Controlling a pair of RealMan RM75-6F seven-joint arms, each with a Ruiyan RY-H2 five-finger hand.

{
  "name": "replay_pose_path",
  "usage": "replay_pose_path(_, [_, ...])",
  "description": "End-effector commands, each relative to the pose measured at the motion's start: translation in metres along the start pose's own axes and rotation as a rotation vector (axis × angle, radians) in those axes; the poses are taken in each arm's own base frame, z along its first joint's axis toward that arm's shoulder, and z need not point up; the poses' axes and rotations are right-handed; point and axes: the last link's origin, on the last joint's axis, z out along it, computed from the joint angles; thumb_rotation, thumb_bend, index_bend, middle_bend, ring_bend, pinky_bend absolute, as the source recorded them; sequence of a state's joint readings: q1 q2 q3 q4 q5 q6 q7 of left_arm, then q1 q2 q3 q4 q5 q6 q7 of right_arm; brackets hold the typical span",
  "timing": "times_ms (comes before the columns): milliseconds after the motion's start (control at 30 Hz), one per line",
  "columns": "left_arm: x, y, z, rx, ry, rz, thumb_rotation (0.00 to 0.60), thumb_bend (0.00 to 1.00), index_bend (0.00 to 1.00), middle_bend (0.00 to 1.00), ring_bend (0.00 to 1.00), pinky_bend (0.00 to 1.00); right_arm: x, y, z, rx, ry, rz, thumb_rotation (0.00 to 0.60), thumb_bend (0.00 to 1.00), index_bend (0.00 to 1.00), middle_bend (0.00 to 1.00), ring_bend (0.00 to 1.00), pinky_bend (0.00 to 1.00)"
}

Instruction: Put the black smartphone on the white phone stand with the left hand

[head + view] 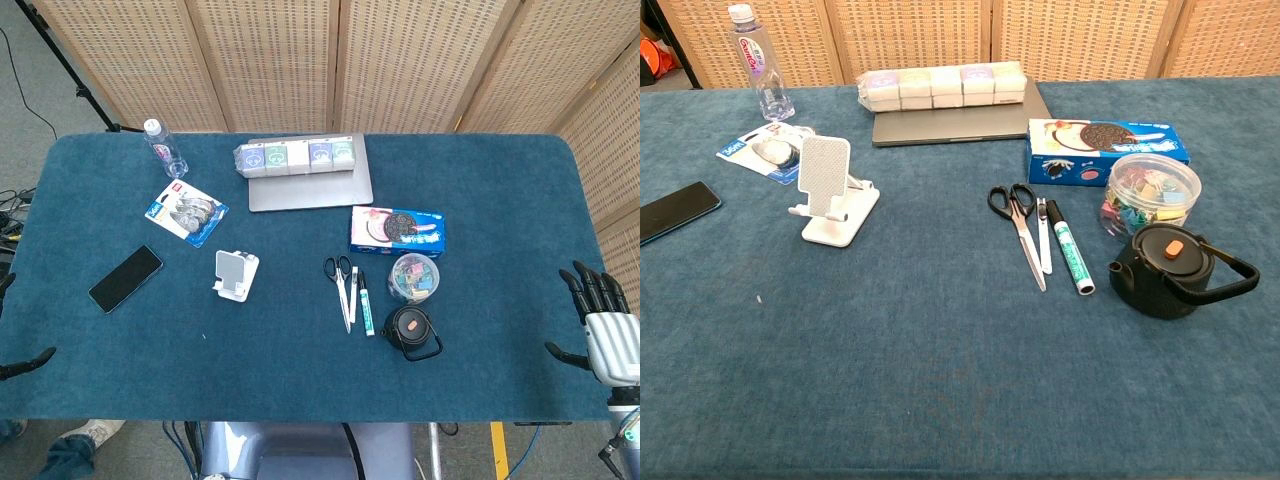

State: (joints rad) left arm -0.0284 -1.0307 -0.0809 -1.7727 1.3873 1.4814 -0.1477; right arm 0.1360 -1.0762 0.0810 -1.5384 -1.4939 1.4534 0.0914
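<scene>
The black smartphone [125, 279] lies flat on the blue surface [300, 380], near its left edge, untouched by either hand. The white phone stand [235, 274] sits just to its right, apart from it, its perforated back plate raised and its ledge bare. So nothing of the task looks done: the phone has yet to be grasped, lifted and set on the stand.

Of the left hand [22, 366] only dark fingertips show at the left border of the head view, near the front edge of the surface and well short of the phone; I cannot tell whether it is spread or curled. The right hand [600, 315] hangs off the right edge, fingers apart and holding nothing.

Beyond the stand lie a blister pack [186, 212] and a water bottle [165, 148]; further back, a closed laptop [310, 185] carries a row of small packs [295, 155]. To the right are scissors [341, 285], a marker [366, 303], a cookie box [396, 228], a clear tub of clips [414, 276] and a black kettle [412, 331].
</scene>
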Motion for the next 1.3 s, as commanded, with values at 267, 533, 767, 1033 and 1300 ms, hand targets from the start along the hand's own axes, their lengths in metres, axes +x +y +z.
replay_pose_path(267, [-0.019,-0.003,0.013,0.054,-0.079,0.0,0.6,0.03,0.0,0.0,0.0,0.0,0.002,0.002,0.002,-0.013,0.011,0.009,0.6,0.0,0.0,0.0,0.0,0.0])
replay_pose_path(533, [-0.049,0.004,0.067,0.155,-0.253,-0.105,0.6,0.03,0.0,0.0,0.0,0.0,0.0,-0.001,0.004,-0.007,-0.002,0.022,0.6,0.0,0.0,0.0,0.0,0.0])
replay_pose_path(767, [-0.062,0.008,0.104,0.243,-0.326,-0.168,0.6,0.04,0.0,0.0,0.0,0.0,0.002,0.003,0.004,-0.015,-0.004,0.035,0.6,0.0,0.0,0.0,0.0,0.0])
replay_pose_path(1033, [-0.069,0.0,0.135,0.335,-0.377,-0.106,0.6,0.05,0.0,0.0,0.0,0.0,0.004,0.004,0.009,-0.029,-0.007,0.054,0.6,0.0,0.0,0.0,0.0,0.0])
replay_pose_path(1300, [-0.084,0.011,0.163,0.391,-0.425,-0.078,0.6,0.05,0.0,0.0,0.0,0.0,0.003,0.003,0.011,-0.034,-0.009,0.059,0.6,0.0,0.0,0.0,0.0,0.0])
